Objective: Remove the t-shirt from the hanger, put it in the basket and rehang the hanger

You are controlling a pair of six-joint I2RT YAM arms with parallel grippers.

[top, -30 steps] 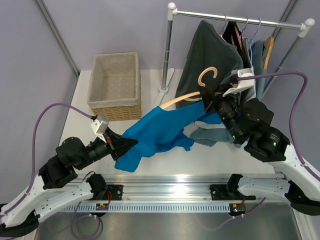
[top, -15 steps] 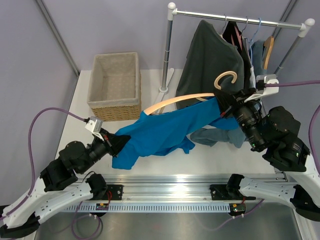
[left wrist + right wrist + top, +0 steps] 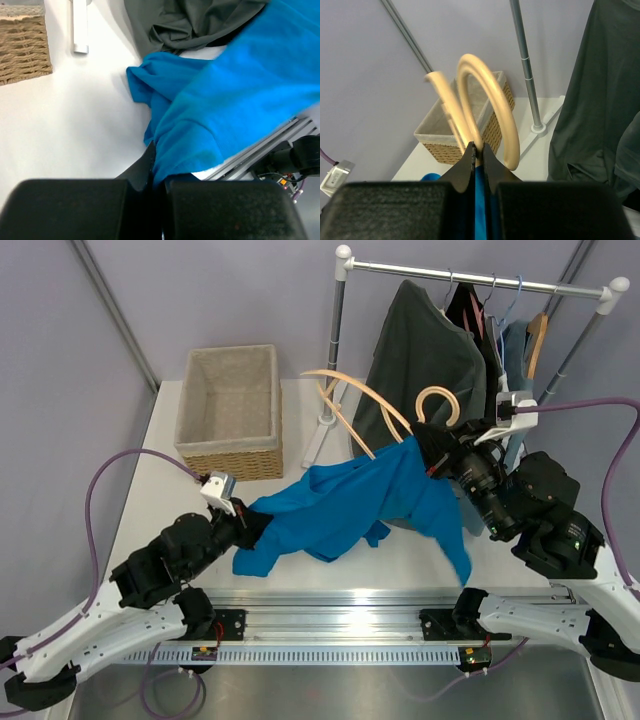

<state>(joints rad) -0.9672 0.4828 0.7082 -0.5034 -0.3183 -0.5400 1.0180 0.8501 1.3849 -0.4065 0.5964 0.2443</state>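
Hanger [image 3: 505, 120] wood stands up and away beyond the right claw [image 3: 432, 452], smeared with motion; half a second back, the long arm lies low and level out to that claw's left, blue cloth over its far end; now the bare arm points off past the claw toward the basket [image 3: 228, 455] and the rack post [image 3: 335, 350], well above the cloth.

Right claw is pinched narrow on the hanger at the root of the hook, which curls just above its fingertips; the t-shirt [image 3: 350, 502] is off that raised arm and sags below and in front of this claw, one fold hanging down on its near side.

From there the shirt runs across to the left claw [image 3: 250, 525], which is clamped tight on a bunch of blue cloth right at its tips; the rest spreads out ahead of it; this claw sits lower than it is half a second back.

By my judgement one shoulder is free and the job is well along; blue cloth shows under the wood between the right claw's fingers; whether the hanger's far arm is inside the shirt I cannot tell; if so, one more pull apart should finish it.
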